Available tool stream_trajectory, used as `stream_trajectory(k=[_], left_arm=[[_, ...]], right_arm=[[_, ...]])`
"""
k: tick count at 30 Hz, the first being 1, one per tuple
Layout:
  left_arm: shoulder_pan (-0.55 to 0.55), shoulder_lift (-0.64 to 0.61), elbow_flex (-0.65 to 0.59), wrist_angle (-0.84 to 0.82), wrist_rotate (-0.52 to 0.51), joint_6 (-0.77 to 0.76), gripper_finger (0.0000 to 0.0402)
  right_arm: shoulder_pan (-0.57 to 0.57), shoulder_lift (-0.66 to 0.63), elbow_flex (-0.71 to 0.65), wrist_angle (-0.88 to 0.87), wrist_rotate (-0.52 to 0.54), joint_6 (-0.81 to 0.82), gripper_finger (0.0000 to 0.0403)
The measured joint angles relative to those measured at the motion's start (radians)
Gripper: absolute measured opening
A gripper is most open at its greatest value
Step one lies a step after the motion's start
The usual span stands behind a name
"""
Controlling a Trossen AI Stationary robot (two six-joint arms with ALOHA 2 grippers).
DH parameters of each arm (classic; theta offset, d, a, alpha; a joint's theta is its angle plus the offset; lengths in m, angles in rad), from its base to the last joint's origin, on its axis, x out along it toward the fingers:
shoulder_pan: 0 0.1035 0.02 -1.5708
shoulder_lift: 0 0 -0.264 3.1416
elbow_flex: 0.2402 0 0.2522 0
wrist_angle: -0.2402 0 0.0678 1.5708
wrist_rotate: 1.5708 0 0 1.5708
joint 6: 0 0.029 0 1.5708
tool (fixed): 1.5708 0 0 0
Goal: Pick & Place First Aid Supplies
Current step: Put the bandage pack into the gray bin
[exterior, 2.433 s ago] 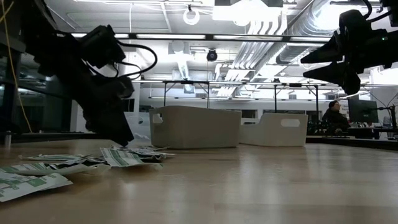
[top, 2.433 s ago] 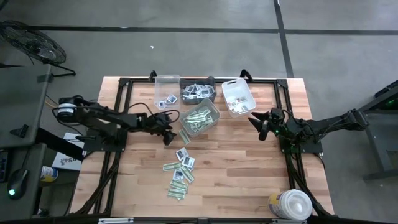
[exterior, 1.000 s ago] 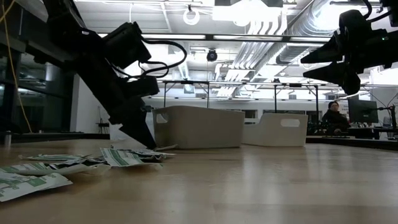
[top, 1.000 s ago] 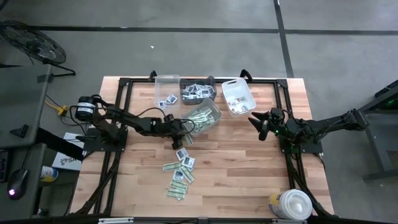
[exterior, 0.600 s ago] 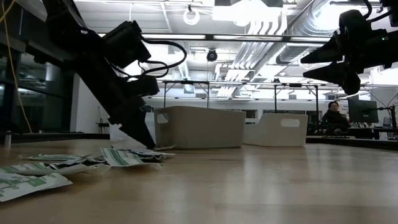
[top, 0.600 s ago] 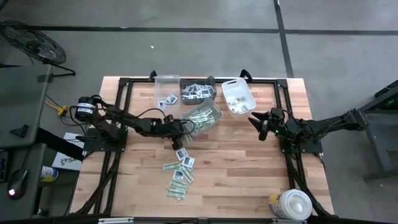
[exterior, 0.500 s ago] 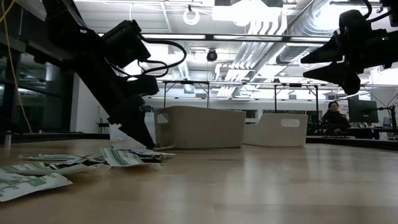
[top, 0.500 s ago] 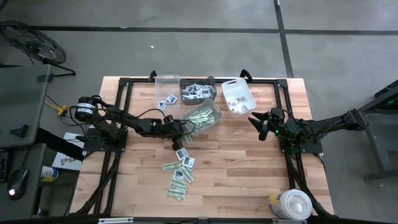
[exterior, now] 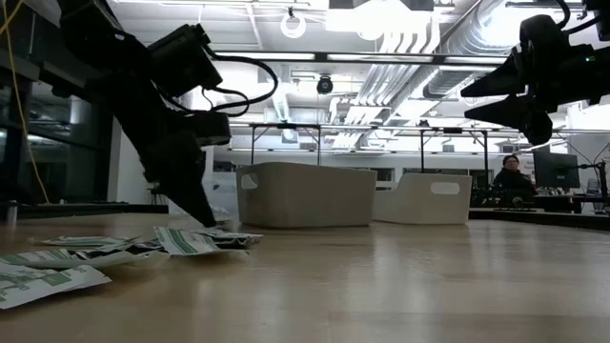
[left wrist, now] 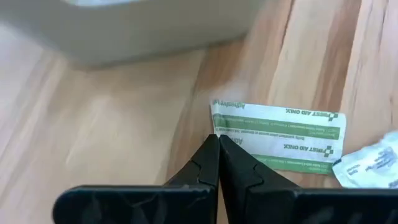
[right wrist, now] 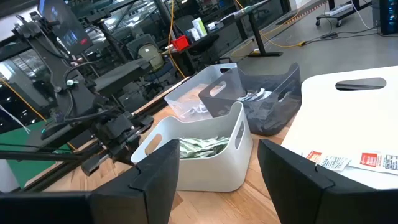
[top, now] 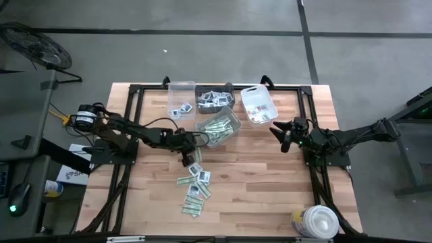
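The left hand [left wrist: 218, 140] has its two fingers pressed fully together, their tips down at one short end of a green-and-white strip packet [left wrist: 280, 137] lying flat on the bench [top: 270, 189]; the wrist view does not settle whether that end is pinched or the tips merely touch it. The strip's long axis runs crosswise to the fingers, but any lift would take it by the end, not the long edge. Seen from above, this left hand [top: 187, 156] sits just beside the white bin of green strips [top: 217, 127], on the side toward the loose pile of packets [top: 194, 187], and that bin is the nearest container. A squarish white packet [left wrist: 373, 169] lies just beside the strip's far end and could be dragged along. Beyond the white bin stand a clear bin [top: 181, 100], a dark bin [top: 214, 100] and a second white bin [top: 258, 106]. The right hand [top: 280, 137] hovers with fingers about half open and empty, well apart from the pile, and is clearly the farther of the two.
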Motion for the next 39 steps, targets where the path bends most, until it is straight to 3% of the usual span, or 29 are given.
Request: stream_trajectory(k=[5, 9, 18, 30, 39], left_arm=[[-0.001, -0.110, -0.005, -0.140, -0.008, 0.012, 0.0000], [0.000, -0.205, -0.010, -0.236, -0.075, 0.024, 0.0000], [0.001, -0.392, 0.026, -0.228, -0.167, -0.008, 0.0000], [0.003, -0.386, 0.173, -0.224, -0.303, 0.090, 0.0000], [0.062, -0.263, 0.295, -0.221, -0.323, 0.172, 0.0000]], right_arm=[[0.000, 0.000, 0.000, 0.000, 0.000, 0.000, 0.0211], [0.000, 0.000, 0.000, 0.000, 0.000, 0.000, 0.0211], [0.000, 0.000, 0.000, 0.000, 0.000, 0.000, 0.0211], [0.000, 0.000, 0.000, -0.001, 0.000, 0.000, 0.0211], [0.000, 0.000, 0.000, 0.000, 0.000, 0.000, 0.0211]])
